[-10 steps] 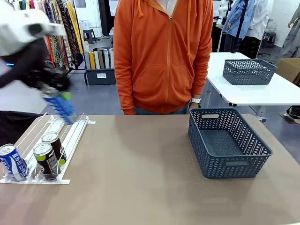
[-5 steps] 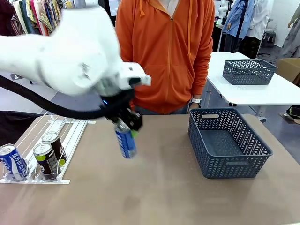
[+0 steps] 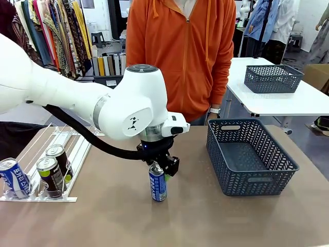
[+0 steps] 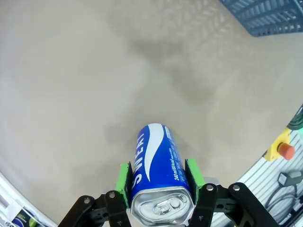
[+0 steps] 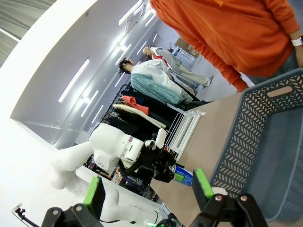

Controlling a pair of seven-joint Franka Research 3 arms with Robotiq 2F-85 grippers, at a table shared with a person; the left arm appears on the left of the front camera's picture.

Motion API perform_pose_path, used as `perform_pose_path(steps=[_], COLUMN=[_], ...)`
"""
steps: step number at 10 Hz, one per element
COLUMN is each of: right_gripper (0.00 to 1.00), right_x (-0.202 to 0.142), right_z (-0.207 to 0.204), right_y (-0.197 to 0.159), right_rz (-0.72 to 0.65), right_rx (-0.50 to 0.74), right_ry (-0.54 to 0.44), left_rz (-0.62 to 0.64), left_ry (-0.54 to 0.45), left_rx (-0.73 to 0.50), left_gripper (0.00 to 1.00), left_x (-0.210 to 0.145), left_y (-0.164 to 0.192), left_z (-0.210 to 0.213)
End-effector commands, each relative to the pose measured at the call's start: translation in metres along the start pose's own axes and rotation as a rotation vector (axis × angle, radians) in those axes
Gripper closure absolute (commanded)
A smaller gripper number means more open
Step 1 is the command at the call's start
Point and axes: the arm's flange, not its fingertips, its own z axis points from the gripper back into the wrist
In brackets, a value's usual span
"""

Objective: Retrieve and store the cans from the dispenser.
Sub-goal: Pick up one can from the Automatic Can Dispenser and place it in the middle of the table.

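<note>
My left gripper (image 3: pixel 160 168) is shut on a blue-and-white can (image 3: pixel 158 183), held upright by its top with its base at the tabletop, mid-table and left of the dark grey basket (image 3: pixel 250 157). In the left wrist view the green pads (image 4: pixel 124 178) clamp that can (image 4: pixel 157 163) on both sides. The white dispenser (image 3: pixel 77 149) lies at the table's left and holds another blue can (image 3: pixel 13 177) and two dark cans (image 3: pixel 49 176) (image 3: pixel 60 157). My right gripper (image 5: pixel 147 189) hangs open with nothing in it, looking over the basket (image 5: pixel 265 142) toward the held can (image 5: pixel 183 178).
A person in an orange hoodie (image 3: pixel 180 56) stands at the far edge, hands down. A second grey basket (image 3: pixel 272 78) sits on a white table at the back right. Bare tabletop lies between the can and the near edge.
My left arm has swept from the dispenser at the left to the middle of the table, carrying the blue can, and has lowered it to the surface.
</note>
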Motion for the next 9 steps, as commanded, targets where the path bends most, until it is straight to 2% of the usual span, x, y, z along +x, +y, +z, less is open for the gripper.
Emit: perform_pose_path(steps=[1, 3, 4, 5, 7, 8, 9], right_gripper=[0.00, 0.00, 0.00, 0.00, 0.00, 0.00, 0.00], right_x=[0.005, 0.005, 0.005, 0.005, 0.005, 0.005, 0.005], right_z=[-0.002, -0.002, -0.002, -0.002, -0.002, -0.002, -0.002], right_y=[0.004, 0.004, 0.004, 0.004, 0.004, 0.004, 0.004], right_rz=[-0.010, -0.010, -0.010, -0.010, -0.010, -0.010, -0.010], right_rx=[0.011, 0.011, 0.011, 0.011, 0.011, 0.011, 0.011], right_ry=[-0.015, -0.015, -0.015, -0.015, -0.015, -0.015, -0.015], left_rz=[0.036, 0.041, 0.043, 0.042, 0.054, 0.064, 0.065], left_ry=[-0.004, 0.015, 0.019, 0.005, -0.060, -0.065, -0.028], left_rx=[0.018, 0.013, 0.008, 0.011, 0.035, 0.006, -0.007], left_gripper=[1.00, 0.96, 0.40, 0.00, 0.00, 0.00, 0.00], left_x=[0.006, 0.006, 0.007, 0.006, 0.000, -0.007, -0.021], left_y=[0.002, 0.004, 0.004, 0.003, 0.005, 0.011, 0.022], left_z=[0.015, 0.015, 0.015, 0.019, 0.042, 0.067, 0.103])
